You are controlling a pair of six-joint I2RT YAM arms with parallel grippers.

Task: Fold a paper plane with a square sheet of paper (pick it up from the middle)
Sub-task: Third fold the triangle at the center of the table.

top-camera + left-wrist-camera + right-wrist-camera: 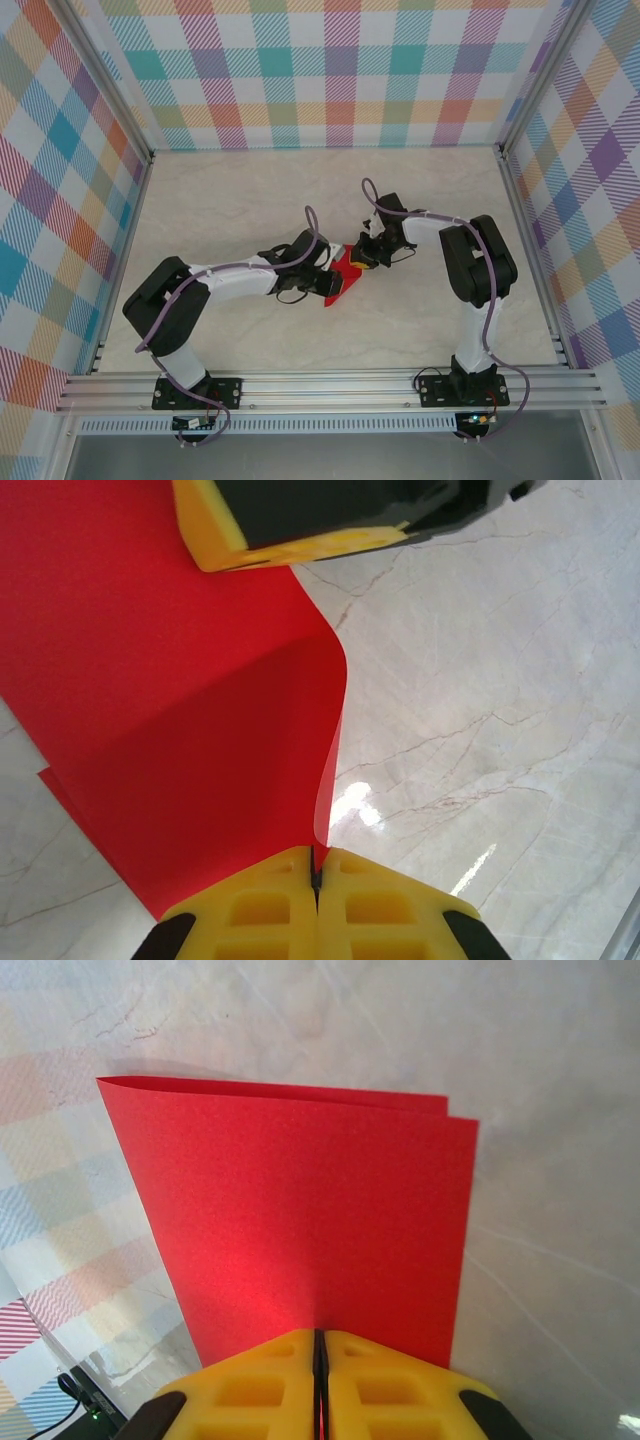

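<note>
A pale, marble-veined table is enclosed on three sides by checked walls; an aluminium rail is fixed along its near edge; the square sheet of paper is seen folded near its middle; contact with the surface cannot be judged.

plain bright red sheet of paper, yellow fingers, pale veined marble table, pastel plaid walls

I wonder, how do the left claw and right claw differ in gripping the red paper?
The left claw pinches the red paper where it bows into a curve; the right claw pinches it where two layers lie flat. From above, the left claw reaches in from the left, the right claw from the opposite side. Both are shut on it.
</note>
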